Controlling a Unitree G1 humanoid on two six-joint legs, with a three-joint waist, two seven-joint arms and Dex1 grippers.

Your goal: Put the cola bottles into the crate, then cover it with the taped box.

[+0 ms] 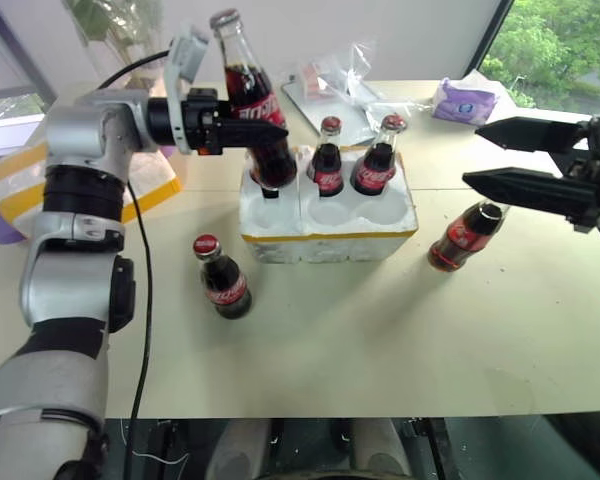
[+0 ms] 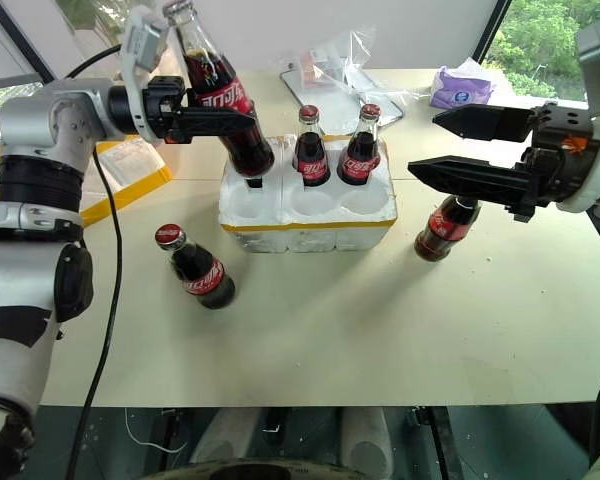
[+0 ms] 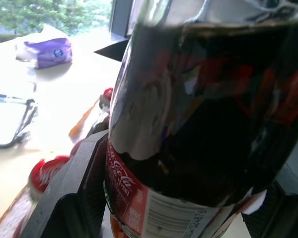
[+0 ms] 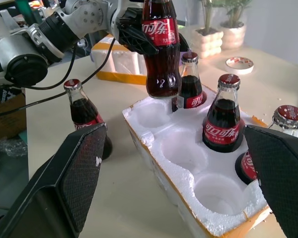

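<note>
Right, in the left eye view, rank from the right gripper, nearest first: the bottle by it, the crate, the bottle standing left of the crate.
1. Bottle, just under the right gripper, right of the crate.
2. Crate, mid-table.
3. Standing bottle, front-left of the crate.

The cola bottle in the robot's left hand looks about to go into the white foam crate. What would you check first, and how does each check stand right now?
1. Grip: the left hand is shut on the held cola bottle. Ok.
2. Bottle upright: it leans slightly, cap away from the crate. Not ok.
3. Target free: the front-left well of the crate below the bottle is empty. Ok.
4. Bottle's base centred over that well: cannot tell.
5. Neighbours: three seated bottles fill the back wells, close beside the held one. Ok, but tight.
6. Right hand open and away from the crate, above a standing bottle. Ok.
</note>
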